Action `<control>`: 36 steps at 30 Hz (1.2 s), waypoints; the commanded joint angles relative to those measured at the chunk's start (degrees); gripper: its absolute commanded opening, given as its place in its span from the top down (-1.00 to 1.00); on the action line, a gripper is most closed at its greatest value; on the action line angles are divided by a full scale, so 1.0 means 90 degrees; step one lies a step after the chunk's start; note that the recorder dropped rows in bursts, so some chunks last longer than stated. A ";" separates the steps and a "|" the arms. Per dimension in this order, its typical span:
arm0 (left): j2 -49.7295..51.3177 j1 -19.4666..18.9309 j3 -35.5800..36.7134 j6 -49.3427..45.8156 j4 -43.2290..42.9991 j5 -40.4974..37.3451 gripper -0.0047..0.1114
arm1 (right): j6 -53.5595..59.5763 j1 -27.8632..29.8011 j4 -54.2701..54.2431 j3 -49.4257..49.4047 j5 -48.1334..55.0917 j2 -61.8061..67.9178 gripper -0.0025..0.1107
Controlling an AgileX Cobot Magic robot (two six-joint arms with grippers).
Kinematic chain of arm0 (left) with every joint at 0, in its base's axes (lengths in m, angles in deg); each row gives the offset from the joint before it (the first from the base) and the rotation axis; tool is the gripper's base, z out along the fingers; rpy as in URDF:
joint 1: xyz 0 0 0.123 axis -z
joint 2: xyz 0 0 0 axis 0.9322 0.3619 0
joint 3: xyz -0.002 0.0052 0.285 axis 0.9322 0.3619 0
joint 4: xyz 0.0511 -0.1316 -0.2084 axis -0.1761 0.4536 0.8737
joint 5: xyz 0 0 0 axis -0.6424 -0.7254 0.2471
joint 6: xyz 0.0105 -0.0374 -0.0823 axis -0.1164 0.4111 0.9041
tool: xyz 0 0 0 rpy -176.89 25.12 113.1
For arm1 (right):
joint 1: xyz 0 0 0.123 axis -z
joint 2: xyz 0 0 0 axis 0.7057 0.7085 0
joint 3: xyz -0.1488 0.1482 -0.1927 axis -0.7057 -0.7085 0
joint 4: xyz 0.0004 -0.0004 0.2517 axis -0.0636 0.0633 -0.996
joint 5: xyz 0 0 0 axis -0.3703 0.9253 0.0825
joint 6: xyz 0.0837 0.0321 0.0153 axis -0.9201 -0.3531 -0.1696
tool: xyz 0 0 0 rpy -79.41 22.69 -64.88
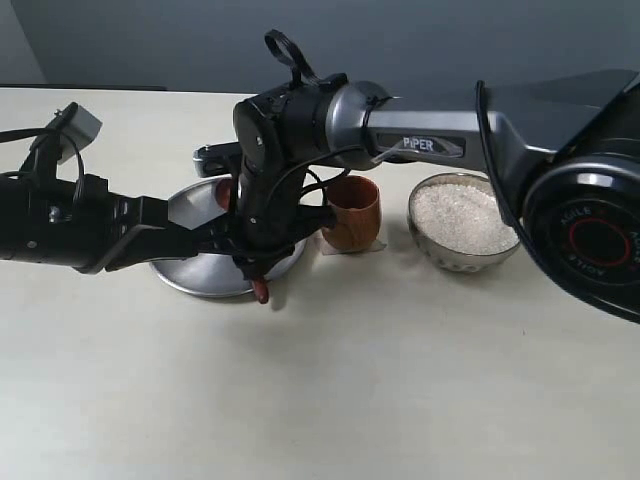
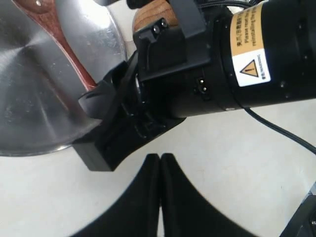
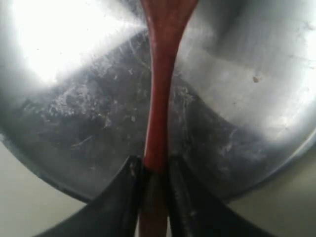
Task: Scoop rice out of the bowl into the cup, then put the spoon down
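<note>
The wooden spoon (image 3: 160,98) lies across the flat steel plate (image 3: 74,123), and my right gripper (image 3: 154,165) is slightly open around its thin handle near the plate's rim. In the exterior view that gripper (image 1: 255,265) points down over the plate (image 1: 190,275), with the spoon's handle end (image 1: 260,290) poking out below it. The wooden cup (image 1: 352,212) stands just right of the plate. Further right, the steel bowl (image 1: 465,262) is heaped with white rice (image 1: 462,215). My left gripper (image 2: 160,157) is shut and empty, close beside the right gripper, above the plate's left edge.
The right arm (image 1: 430,140) reaches across over the cup from the right. The left arm (image 1: 60,225) lies low along the table's left side. The right gripper is at the plate's near rim, the left above its left edge. The cup (image 2: 150,15) peeks out behind the right gripper's body in the left wrist view.
</note>
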 commanded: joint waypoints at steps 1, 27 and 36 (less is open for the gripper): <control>-0.0006 0.0026 -0.0024 0.0007 0.0091 0.0000 0.91 | 0.0024 0.0013 0.0063 0.0040 0.0023 0.0021 0.38; -0.0006 0.0014 -0.0024 0.0007 0.0158 0.0126 0.91 | 0.0112 0.0004 0.1049 0.0040 0.0630 -0.0931 0.85; -0.0006 0.0014 -0.0024 -0.0019 0.0158 0.0126 0.91 | 0.0112 0.0004 0.1440 0.0040 0.0677 -0.1472 0.96</control>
